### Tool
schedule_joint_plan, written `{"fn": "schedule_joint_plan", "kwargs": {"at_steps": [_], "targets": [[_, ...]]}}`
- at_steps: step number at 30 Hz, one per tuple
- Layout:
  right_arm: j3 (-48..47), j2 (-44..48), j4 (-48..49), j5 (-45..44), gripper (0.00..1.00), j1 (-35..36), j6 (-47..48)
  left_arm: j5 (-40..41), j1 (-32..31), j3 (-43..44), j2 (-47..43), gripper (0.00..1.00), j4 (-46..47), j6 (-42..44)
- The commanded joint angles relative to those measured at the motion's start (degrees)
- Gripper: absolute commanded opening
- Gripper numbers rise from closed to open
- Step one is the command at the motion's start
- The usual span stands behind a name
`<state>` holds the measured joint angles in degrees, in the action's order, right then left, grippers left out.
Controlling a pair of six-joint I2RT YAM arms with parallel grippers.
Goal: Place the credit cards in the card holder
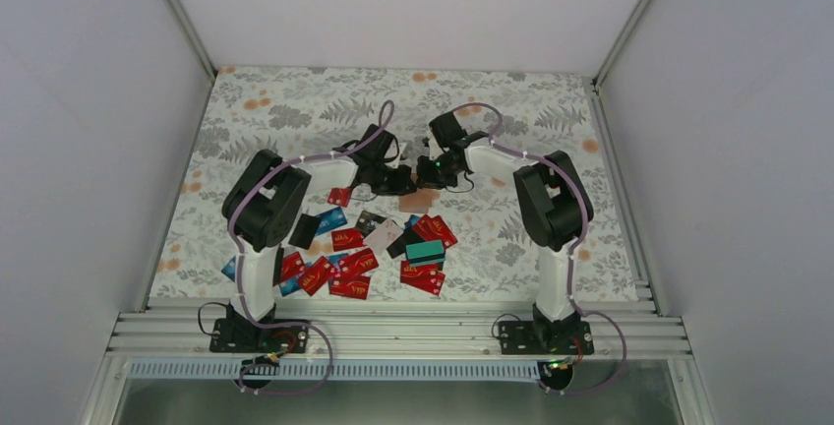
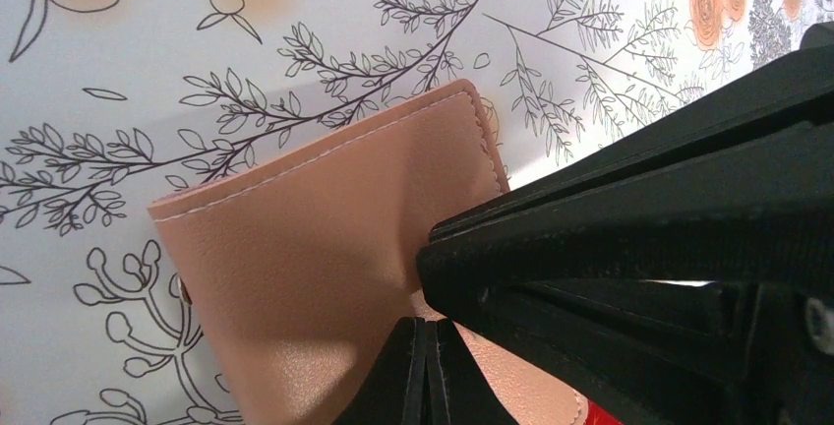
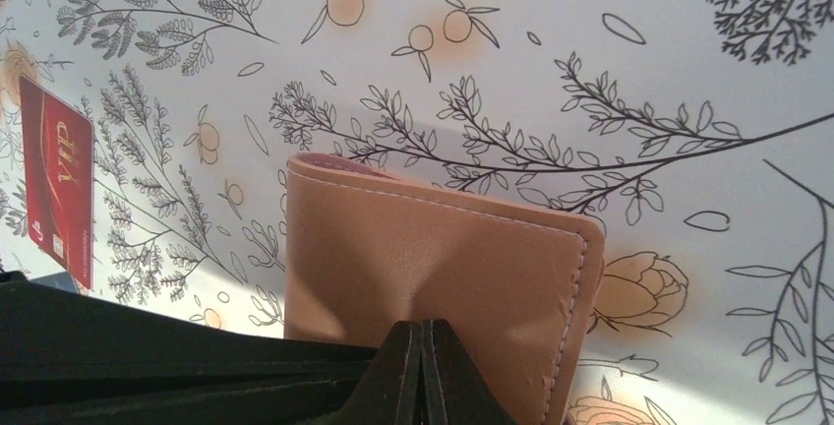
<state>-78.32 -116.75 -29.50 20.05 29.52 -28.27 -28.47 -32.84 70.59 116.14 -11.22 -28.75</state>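
Left gripper (image 2: 425, 351): mine, jaws closed flat together with nothing visible between them. The tips sit over the near part of the card holder (image 2: 325, 248). I cannot tell whether they press on it or hover.
Right gripper (image 3: 423, 351): also closed and empty-looking, with its tips over the holder from the opposite side. In the top view the two grippers nearly meet.
Card holder: folded shut, tan side up, flat on the floral tablecloth (image 1: 295, 110) at mid-table, just beyond the cards.
Credit cards (image 1: 364, 253): scattered loose nearer the bases, mostly red. None is in the holder. One red VIP card (image 3: 57, 184) lies apart to the side.
Step, my judgement: pressing the folded holder shut; no card loaded yet.
Risk 1: closed tips give no purchase on the flap, so pushing would slide the whole holder across the smooth cloth.
Risk 2: the arms are crowded, so a small sideways move could knock my fingers together.
Risk 3: a dragged holder could plough into the nearest cards and stack them, making them harder to pick singly.
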Motion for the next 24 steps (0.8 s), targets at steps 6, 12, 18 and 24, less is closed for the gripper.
{"fn": "schedule_joint_plan", "kwargs": {"at_steps": [6, 12, 18, 24], "targets": [[0.51, -1.21, -3.10, -0.80, 0.11, 3.34, 1.82, 2.10, -1.80, -1.48, -3.09, 0.04, -3.67, 0.40], [-4.34, 6.16, -6.81, -1.65, 0.35, 3.18, 1.90, 6.01, -1.81, 2.42, -7.48, 0.15, -8.19, 1.31], [-7.98, 15.22, -7.79, -5.28, 0.70, 1.79, 3.05, 13.19, -1.41, 6.39, -14.83, 0.33, -13.97, 3.54], [-8.81, 26.61, -5.36, -10.44, 1.00, -1.28, 4.59, 21.06, 1.65, 7.97, -25.39, 0.78, -19.78, 6.71]]}}
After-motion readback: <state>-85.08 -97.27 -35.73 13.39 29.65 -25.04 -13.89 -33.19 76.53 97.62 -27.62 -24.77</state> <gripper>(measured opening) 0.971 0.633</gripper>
